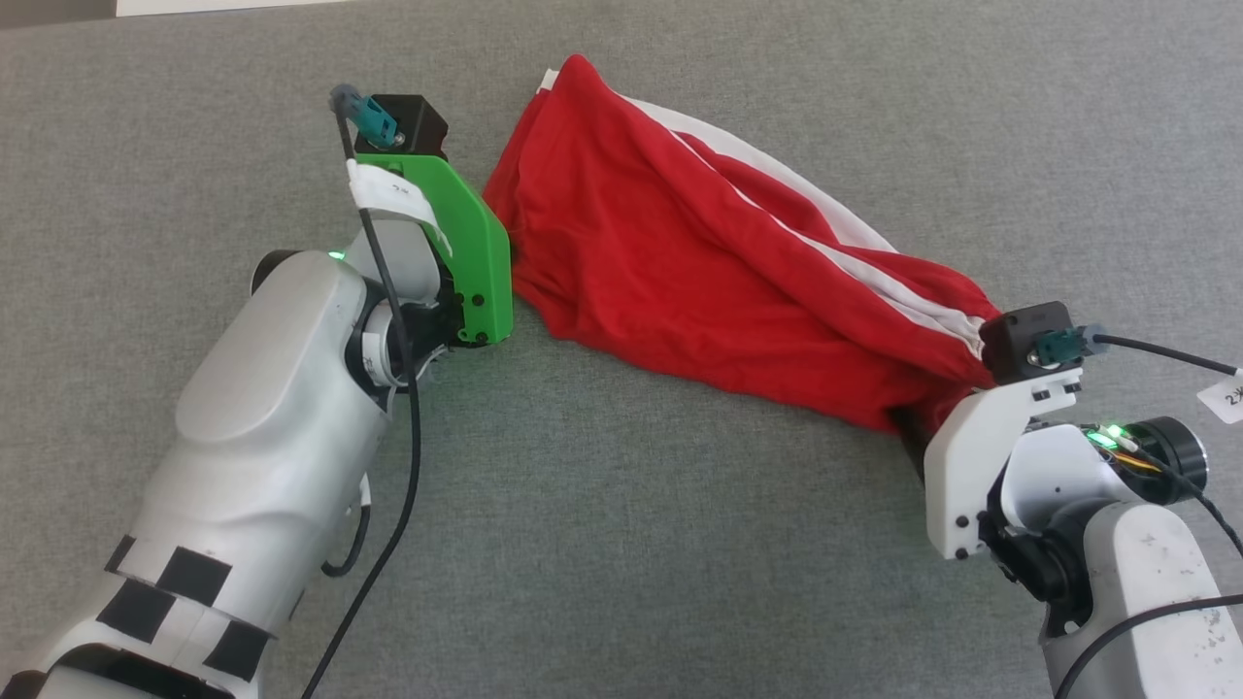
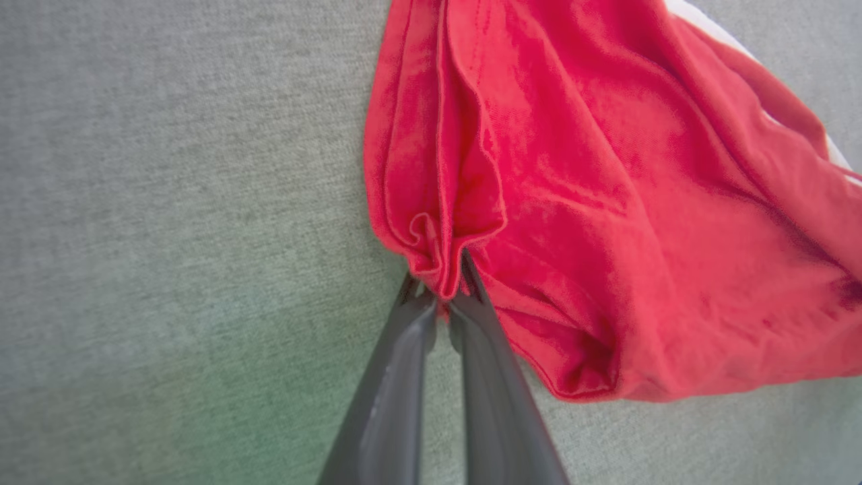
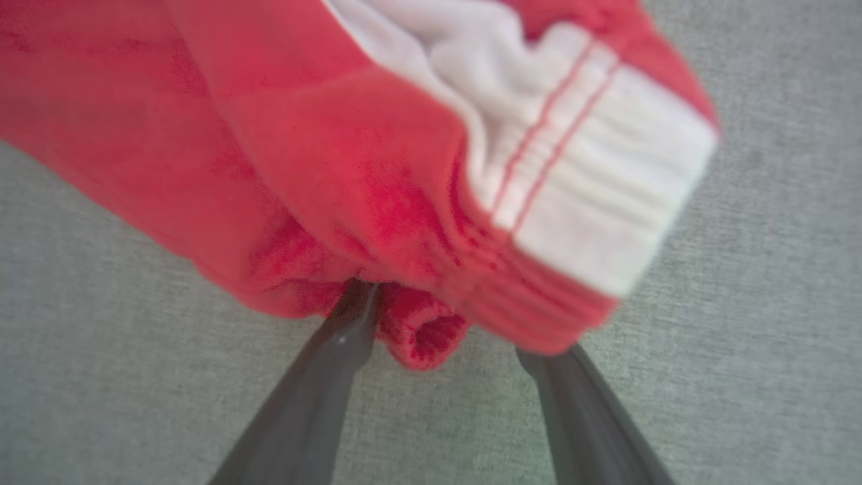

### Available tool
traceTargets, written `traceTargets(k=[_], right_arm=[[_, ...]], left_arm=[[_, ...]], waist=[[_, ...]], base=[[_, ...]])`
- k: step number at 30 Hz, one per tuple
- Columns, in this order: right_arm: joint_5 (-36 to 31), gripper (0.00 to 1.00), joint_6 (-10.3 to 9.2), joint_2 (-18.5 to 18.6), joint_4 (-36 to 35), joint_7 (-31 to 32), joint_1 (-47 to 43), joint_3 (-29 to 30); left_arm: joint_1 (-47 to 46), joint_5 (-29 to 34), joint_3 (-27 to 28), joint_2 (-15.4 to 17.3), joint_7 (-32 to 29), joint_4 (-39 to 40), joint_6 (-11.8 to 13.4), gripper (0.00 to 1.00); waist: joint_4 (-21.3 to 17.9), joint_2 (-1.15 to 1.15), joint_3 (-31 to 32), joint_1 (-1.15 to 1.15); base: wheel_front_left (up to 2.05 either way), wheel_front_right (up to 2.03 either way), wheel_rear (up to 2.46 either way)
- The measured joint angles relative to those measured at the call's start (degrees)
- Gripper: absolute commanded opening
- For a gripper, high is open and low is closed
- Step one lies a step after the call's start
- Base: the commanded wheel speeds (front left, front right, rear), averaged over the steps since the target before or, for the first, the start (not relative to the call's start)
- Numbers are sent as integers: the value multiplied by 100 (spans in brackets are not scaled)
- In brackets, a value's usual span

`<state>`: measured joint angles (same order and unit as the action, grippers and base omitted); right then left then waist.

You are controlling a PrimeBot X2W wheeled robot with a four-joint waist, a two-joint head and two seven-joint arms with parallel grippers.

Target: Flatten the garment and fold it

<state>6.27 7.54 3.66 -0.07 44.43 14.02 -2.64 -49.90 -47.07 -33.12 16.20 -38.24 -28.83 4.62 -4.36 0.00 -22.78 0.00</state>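
The garment [image 1: 680,262], red shorts with a white side stripe, lies bunched on a slant from the upper middle to the lower right of the grey surface. My left gripper [image 2: 444,291] is shut on a folded red edge of the garment [image 2: 606,236] at its left end; its green mount [image 1: 466,233] stands there in the head view. My right gripper [image 3: 444,323] is open, its fingers straddling the gathered red waistband of the garment [image 3: 303,168] beside the white band; its white mount [image 1: 971,456] sits at the lower right end.
A grey fabric surface [image 1: 621,544] spreads under everything. A black cable [image 1: 413,466] hangs along the left forearm, and another cable with a white tag [image 1: 1226,396] runs off the right wrist.
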Motion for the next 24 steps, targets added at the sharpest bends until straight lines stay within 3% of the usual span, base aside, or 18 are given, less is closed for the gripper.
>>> traceTargets(k=[15, 24], right_arm=[[502, 0, 1, 53, -7, 331, -8, 19], [1367, 0, 1, 793, -78, 991, -10, 99]], left_arm=[[302, -426, 257, -27, 218, 70, -105, 0], [918, -860, 594, -22, 466, 367, -137, 0]], waist=[[24, 0, 281, 0], [108, 0, 741, 0]], base=[[0, 0, 0], [0, 0, 0]])
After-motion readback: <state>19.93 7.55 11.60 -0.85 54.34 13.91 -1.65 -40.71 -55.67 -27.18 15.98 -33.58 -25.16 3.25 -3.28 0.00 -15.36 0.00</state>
